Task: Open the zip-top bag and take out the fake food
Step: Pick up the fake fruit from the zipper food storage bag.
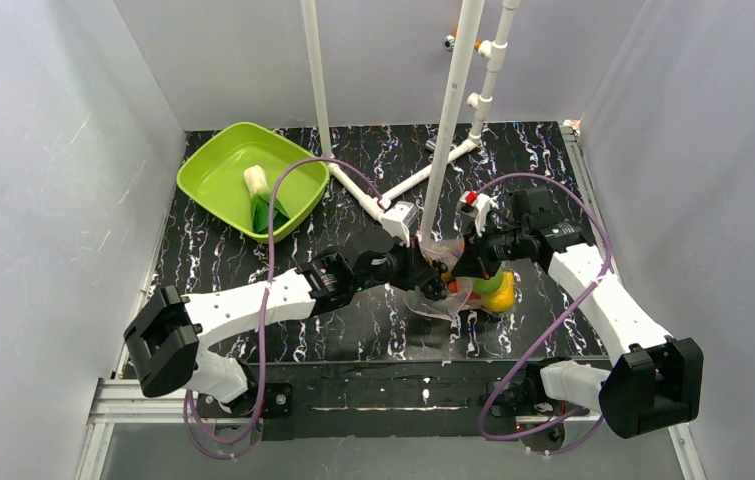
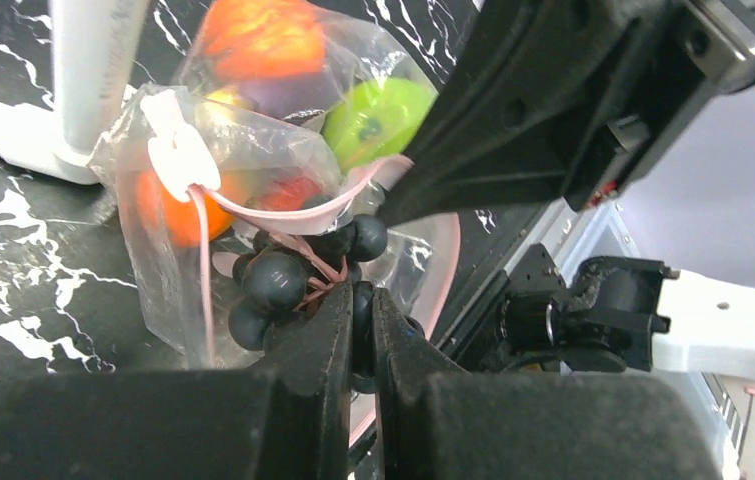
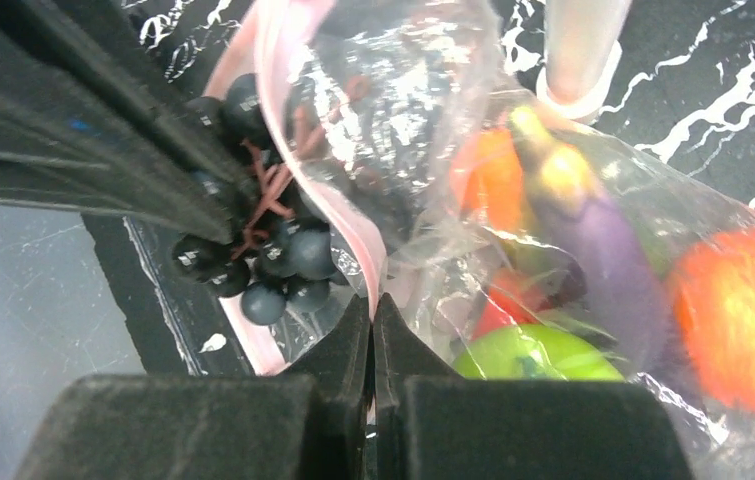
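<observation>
The zip-top bag (image 1: 450, 300) lies mid-table at the foot of a white post, its pink-edged mouth open. My right gripper (image 3: 373, 303) is shut on the pink zip strip (image 3: 353, 235) at the mouth's rim. My left gripper (image 2: 363, 297) reaches into the mouth from the other side and is nearly shut among the dark grapes (image 2: 278, 278), which hang partly outside the opening. Still inside the bag are a green apple (image 3: 533, 357), a purple eggplant (image 3: 603, 250), oranges (image 3: 743, 300) and a small red piece (image 3: 503, 300).
A lime-green tray (image 1: 215, 160) at the back left holds a green-white leafy vegetable (image 1: 261, 198). White pipe posts (image 1: 451, 120) and their floor rails (image 1: 358, 195) stand just behind the bag. Grey walls close in the left, right and back.
</observation>
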{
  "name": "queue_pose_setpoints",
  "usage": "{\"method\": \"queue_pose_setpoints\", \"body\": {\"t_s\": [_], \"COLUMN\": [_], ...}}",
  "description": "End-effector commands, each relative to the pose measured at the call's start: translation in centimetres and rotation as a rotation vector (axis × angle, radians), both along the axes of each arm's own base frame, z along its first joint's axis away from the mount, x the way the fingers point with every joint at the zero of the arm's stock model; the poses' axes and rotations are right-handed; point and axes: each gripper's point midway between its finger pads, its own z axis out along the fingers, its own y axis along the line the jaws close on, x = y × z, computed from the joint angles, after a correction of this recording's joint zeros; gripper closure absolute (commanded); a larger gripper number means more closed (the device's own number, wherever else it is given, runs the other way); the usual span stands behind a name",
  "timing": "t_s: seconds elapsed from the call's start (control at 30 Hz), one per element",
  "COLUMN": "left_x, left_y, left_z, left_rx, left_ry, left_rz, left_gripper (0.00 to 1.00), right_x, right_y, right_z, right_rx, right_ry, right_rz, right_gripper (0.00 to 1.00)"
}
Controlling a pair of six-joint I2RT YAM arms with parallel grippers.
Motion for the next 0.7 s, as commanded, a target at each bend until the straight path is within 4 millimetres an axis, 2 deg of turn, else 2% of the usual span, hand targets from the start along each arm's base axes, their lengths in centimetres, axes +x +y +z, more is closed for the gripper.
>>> {"method": "queue_pose_setpoints", "body": {"t_s": [0.0, 0.23, 0.53, 0.67], "left_x": [-1.8, -2.2, -1.0, -1.2], "left_y": [0.0, 2.0, 5.4, 7.3], "left_z": [3.3, 7.0, 9.4, 10.8], "left_rx": [-0.095, -0.156, -0.221, -0.211], "left_ry": [-0.009, -0.086, -0.111, -0.136], "left_rz": [-0.082, -0.074, 0.0, 0.016], "left_gripper": [1.0, 1.0, 1.0, 1.0], "right_x": [1.6, 2.8, 1.8, 1.5], "right_y": [-0.6, -1.4, -0.9, -0.7], "right_z": [-0.7, -1.1, -0.5, -0.2], "right_rx": [-0.048, -0.084, -0.036, -0.019], "right_ry": [-0.036, -0.046, -0.042, -0.042], "right_rz": [-0.072, -0.144, -0.099, -0.086], "right_gripper": [0.99, 0.99, 0.99, 0.99]}}
